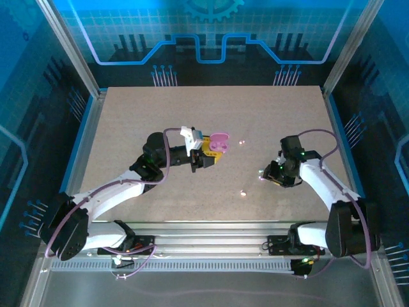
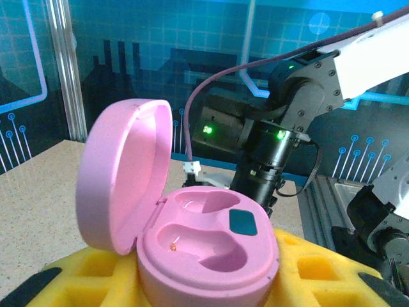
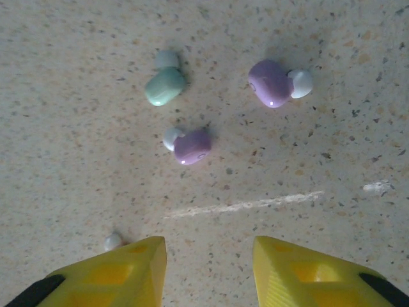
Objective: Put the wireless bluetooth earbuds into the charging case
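The pink charging case (image 2: 211, 246) stands with its lid (image 2: 124, 173) swung up to the left, and both wells are empty. My left gripper (image 2: 204, 281) is shut on its base between yellow fingers (image 2: 319, 268); in the top view the case (image 1: 219, 142) is held near the table's middle. My right gripper (image 3: 208, 246) hangs open just above the table, with bare table between its yellow fingers (image 3: 128, 272). Ahead of it lie wireless bluetooth earbuds: a purple one (image 3: 192, 147) nearest, another purple one (image 3: 273, 83) and a mint one (image 3: 165, 86). In the top view the right gripper (image 1: 271, 173) is right of centre.
A small white nub (image 3: 113, 241) lies beside the right gripper's left finger. Two more pale specks (image 1: 241, 142) (image 1: 243, 192) rest on the tabletop (image 1: 128, 115) between the arms. A pale scratch (image 3: 243, 206) marks the surface. Aluminium posts and blue walls ring the table.
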`<state>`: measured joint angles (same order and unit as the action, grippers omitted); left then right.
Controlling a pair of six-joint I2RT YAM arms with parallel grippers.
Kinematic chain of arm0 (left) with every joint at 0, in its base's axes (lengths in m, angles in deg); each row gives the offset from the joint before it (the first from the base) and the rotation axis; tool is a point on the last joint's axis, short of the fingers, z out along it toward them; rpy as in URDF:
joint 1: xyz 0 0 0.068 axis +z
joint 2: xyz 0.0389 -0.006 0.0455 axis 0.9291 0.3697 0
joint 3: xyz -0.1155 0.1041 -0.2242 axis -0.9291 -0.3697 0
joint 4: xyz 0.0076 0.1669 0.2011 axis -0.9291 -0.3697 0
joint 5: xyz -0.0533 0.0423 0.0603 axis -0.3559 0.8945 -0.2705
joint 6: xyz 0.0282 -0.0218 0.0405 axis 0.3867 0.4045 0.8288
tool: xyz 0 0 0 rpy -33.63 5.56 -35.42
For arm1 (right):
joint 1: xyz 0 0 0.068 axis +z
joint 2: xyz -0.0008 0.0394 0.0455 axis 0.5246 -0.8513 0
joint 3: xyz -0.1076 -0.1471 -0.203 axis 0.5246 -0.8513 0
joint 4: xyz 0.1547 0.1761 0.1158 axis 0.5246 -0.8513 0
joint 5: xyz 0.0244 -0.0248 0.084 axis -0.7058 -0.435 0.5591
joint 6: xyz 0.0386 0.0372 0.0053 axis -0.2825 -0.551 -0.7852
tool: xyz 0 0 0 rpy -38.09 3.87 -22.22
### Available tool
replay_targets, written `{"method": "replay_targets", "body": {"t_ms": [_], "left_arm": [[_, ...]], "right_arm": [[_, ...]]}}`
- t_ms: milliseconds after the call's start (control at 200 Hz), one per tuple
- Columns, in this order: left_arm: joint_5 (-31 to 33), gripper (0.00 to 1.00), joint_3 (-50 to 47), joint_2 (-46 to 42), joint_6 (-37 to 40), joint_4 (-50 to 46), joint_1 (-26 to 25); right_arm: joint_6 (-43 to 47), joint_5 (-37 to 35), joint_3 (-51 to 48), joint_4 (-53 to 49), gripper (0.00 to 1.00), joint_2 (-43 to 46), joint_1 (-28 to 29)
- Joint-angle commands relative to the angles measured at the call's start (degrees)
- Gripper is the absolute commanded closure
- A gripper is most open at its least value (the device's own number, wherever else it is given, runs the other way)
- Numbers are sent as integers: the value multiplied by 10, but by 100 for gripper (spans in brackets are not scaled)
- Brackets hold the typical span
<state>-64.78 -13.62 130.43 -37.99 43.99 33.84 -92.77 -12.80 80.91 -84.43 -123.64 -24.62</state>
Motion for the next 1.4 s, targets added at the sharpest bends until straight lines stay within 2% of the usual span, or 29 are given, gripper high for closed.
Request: {"method": "replay_targets", "body": {"t_ms": [0,135,285,545,835,1396], "left_arm": [[0,66,10,-19,0,5,0],[3,66,11,-22,4,-4,-1],[-6,66,17,-10,-1,3,0],[-6,66,16,-11,1,-2,0],[-7,65,19,-11,4,-8,0],[-3,65,15,-17,7,-14,0]], "right_arm": [[2,-31,2,15,55,-5,-16],[46,-46,21,30,56,-9,-38],[102,-5,50,65,60,-55,-59],[161,-12,144,6,64,-169,-52],[170,-14,181,-20,64,-248,-45],[148,-11,170,-28,63,-273,-47]]}}
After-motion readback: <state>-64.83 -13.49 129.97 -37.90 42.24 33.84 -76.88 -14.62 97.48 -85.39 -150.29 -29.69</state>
